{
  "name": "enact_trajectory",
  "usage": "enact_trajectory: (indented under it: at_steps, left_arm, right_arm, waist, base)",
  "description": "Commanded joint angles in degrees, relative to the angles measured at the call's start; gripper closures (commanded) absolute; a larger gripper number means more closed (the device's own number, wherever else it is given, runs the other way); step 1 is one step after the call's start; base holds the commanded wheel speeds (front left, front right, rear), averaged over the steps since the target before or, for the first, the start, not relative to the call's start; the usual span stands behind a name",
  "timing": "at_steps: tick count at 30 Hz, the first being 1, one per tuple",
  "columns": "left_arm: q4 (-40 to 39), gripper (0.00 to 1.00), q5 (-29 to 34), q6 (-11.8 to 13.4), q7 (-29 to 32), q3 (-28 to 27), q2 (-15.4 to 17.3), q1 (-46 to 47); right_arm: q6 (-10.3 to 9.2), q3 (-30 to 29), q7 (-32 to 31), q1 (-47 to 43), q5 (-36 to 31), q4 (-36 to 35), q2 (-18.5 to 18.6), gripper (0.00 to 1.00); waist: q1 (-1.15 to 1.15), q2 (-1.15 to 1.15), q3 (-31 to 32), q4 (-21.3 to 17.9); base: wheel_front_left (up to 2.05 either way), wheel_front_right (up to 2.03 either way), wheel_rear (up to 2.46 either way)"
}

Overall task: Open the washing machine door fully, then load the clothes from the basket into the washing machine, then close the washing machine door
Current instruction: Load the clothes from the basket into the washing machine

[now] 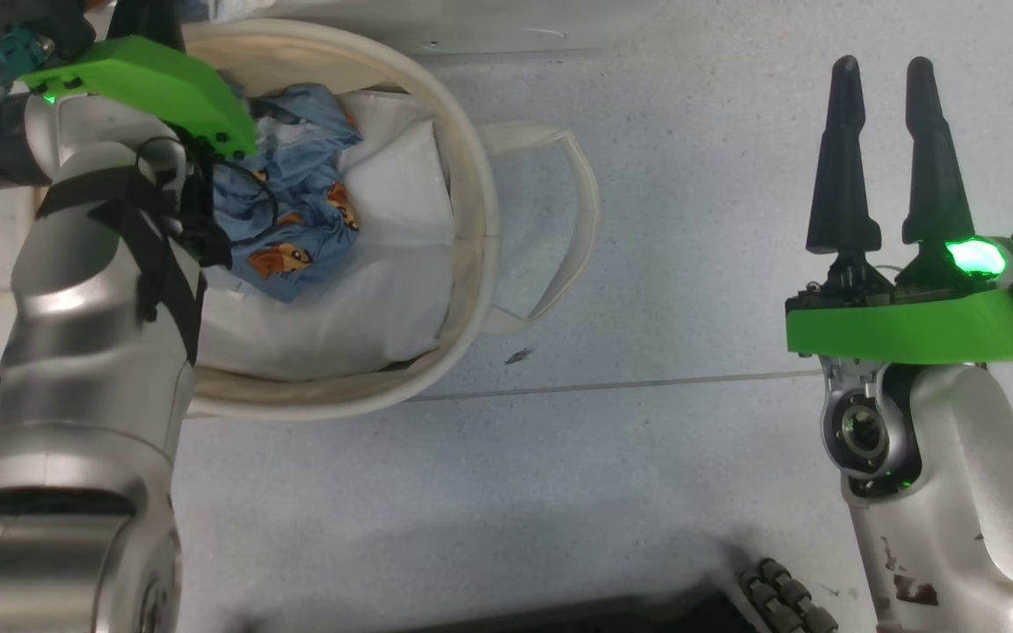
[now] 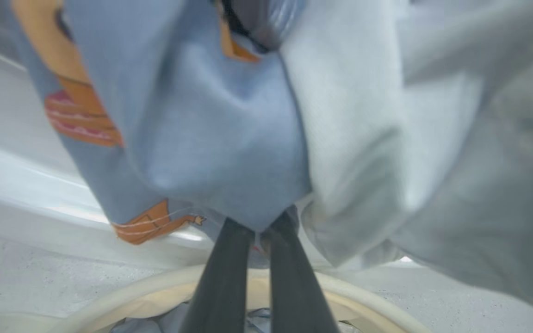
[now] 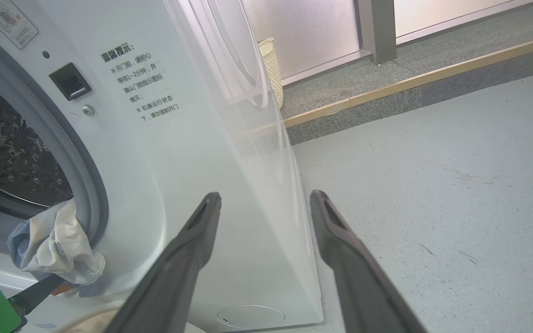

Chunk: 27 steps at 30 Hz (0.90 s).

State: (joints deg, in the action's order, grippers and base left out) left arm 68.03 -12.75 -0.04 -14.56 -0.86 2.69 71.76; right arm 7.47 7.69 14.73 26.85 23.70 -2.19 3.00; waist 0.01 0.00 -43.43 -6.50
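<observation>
White sheet metal, the washing machine (image 3: 164, 185) is the biggest thing in reach. Its mouth stands uncovered, with the steel drum (image 3: 12, 148) dark inside the grey gasket (image 3: 91, 185). Near its foot, on the grey floor (image 1: 691, 220), sits the basket (image 1: 471, 246), soft-sided and cream, lined with a flat white sheet (image 1: 383, 290). The clothes (image 1: 295, 202) are bunched toward the basket's left side, and in the right wrist view part of the bundle hangs just in front of the gasket's lower lip. The left hand (image 2: 259, 226) is pressed together, pinching a fold of the blue bear-print cloth. The right hand (image 1: 883, 66) hangs well apart to the right, fingers spread, holding nothing. I judge the bundle to be light and limp, likely to trail and snag on the basket rim. A deep bite at the bunched middle, gathering both the blue and the cream layers, should carry it best.
</observation>
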Motion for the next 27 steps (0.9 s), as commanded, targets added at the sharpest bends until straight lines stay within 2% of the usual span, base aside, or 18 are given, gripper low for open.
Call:
enact_trajectory:
  at_steps: [1,7,11,15,22,27]
  left_arm:
    - [-4.3,1.0,0.5,-0.2,-0.4,-0.3,2.5,0.5]
    - [-15.0,1.0,2.3,-0.7,-0.4,0.1,1.6,-5.3]
    - [-24.0,1.0,2.7,-2.2,-0.4,0.9,0.7,-10.0]
    - [-29.6,1.0,1.3,-3.5,-0.4,1.9,0.3,-12.3]
    - [-33.7,1.0,-1.7,-3.0,-0.4,4.0,0.2,-9.3]
    - [-32.1,1.0,-2.7,-1.9,-0.4,1.6,0.3,-2.2]
  right_arm:
    - [0.02,0.9,0.3,-0.8,-0.5,-1.7,-0.1,0.0]
    - [0.02,0.6,0.3,-1.3,-0.9,-1.3,-0.1,0.0]
    - [0.02,1.4,0.3,-1.7,-1.7,-0.9,-0.1,0.0]
    - [0.02,1.3,0.3,-2.1,-2.3,-0.6,-0.1,0.0]
    - [0.02,1.9,0.3,-2.0,-2.5,-0.7,-0.1,0.0]
    - [0.02,1.7,0.3,-1.6,-2.3,-1.3,-0.1,0.0]
  waist:
    - [-0.01,0.0,0.4,0.3]
    - [-0.01,0.0,2.4,2.0]
    - [-0.01,0.0,3.4,2.9]
    - [-0.01,0.0,4.0,3.5]
    - [-0.01,0.0,3.2,3.0]
    - [-0.01,0.0,1.0,1.6]
  base:
    - [0.0,0.0,0.0]
    - [0.0,0.0,0.0]
    - [0.0,0.0,0.0]
    - [0.0,0.0,0.0]
    - [0.0,0.0,0.0]
    - [0.0,0.0,0.0]
